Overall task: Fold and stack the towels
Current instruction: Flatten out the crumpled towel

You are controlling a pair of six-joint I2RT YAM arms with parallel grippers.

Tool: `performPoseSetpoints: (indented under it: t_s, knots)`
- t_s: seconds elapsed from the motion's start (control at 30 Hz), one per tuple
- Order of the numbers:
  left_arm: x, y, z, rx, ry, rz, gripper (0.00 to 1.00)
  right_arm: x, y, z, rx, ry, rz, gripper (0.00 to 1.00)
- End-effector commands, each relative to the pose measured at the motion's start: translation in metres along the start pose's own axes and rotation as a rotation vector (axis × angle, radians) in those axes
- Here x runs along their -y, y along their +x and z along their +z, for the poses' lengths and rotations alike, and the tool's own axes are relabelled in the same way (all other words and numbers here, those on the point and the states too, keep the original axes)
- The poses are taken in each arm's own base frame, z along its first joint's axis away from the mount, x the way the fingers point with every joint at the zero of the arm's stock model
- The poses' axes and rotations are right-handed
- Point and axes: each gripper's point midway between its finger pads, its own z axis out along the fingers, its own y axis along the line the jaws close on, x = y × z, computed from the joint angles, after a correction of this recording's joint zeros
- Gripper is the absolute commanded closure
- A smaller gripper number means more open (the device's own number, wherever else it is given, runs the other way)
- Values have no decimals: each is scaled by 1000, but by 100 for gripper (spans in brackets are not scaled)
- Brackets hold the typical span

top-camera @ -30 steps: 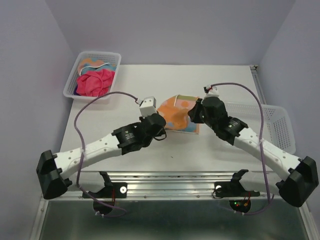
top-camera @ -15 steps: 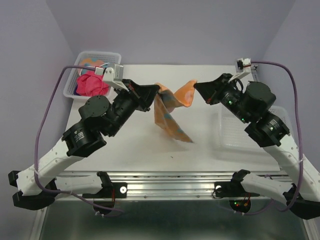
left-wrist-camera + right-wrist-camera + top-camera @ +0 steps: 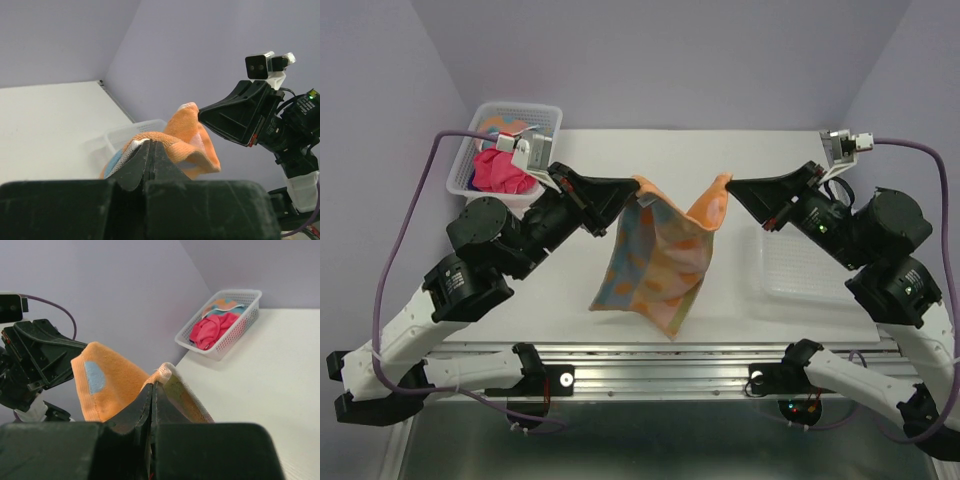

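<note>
Two robot arms hold an orange towel [image 3: 655, 262] with coloured dots stretched in the air above the white worktop [image 3: 740, 150]. The left tool [image 3: 632, 190], its black fingers pressed together on the cloth, pinches the towel's upper left corner. The right tool [image 3: 730, 184], clamped in the same way, grips the upper right corner. Between the two grips the top edge sags and the cloth hangs down in a loose sheet. Whether its lower edge touches the worktop cannot be told.

Behind and to the left of the orange towel, a white mesh basket [image 3: 520, 103] holds a crumpled pink-red towel [image 3: 502, 170]. A light blue towel [image 3: 503, 126] with orange dots lies behind it in the same basket. To the right of the orange towel, a second white basket [image 3: 800, 270] sits partly under the right arm. Each wrist view shows that arm's fingers shut tight on an orange hem, with the opposite arm facing it across the cloth.
</note>
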Motion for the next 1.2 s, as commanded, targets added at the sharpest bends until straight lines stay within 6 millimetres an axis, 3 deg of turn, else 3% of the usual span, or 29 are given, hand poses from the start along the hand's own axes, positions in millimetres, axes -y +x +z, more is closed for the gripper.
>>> performPoseSetpoints:
  t_s: [0.0,0.1,0.2,0.37,0.4,0.43,0.47,0.5,0.57,0.6,0.63,0.7,0.73,0.8,0.87,0.93,0.97,1.0,1.17]
  knots:
    - [-15,-1,-4,43,-65,-24,100,20,14,5,-6,57,17,99]
    - [-39,4,-1,69,-172,-14,100,52,10,8,56,197,6,99]
    - [-77,11,4,110,-349,15,100,80,9,15,96,311,-32,99]
    - [-125,16,20,115,-435,58,100,134,14,33,140,530,-89,99]
    - [-162,11,26,130,-500,70,100,146,20,43,136,562,-101,99]
    - [-168,18,34,90,-459,62,100,153,19,46,152,593,-114,99]
    - [-194,10,35,110,-508,75,100,165,27,54,139,624,-126,99]
    - [-213,19,46,93,-532,75,100,171,28,58,144,643,-136,99]
    - [-231,14,55,108,-547,99,100,185,24,67,167,694,-168,99]
    - [-248,22,63,86,-569,105,100,201,34,78,140,728,-186,99]
    - [-262,17,64,89,-581,105,100,203,31,88,144,714,-191,99]
    - [-290,20,73,72,-619,106,100,227,32,101,127,727,-196,99]
    - [-301,12,73,80,-631,111,100,242,45,118,87,707,-190,99]
    - [-320,8,78,93,-651,127,100,266,39,129,104,711,-190,99]
    - [-348,14,85,62,-681,153,100,295,49,145,84,715,-191,99]
    - [-374,26,98,7,-699,165,100,307,49,158,82,701,-185,99]
    - [-388,30,99,-15,-714,165,100,325,60,163,52,721,-182,99]
    - [-407,43,105,-55,-728,154,100,329,59,169,50,716,-185,99]
    - [-446,84,122,-179,-692,107,100,355,90,192,-38,671,-178,99]
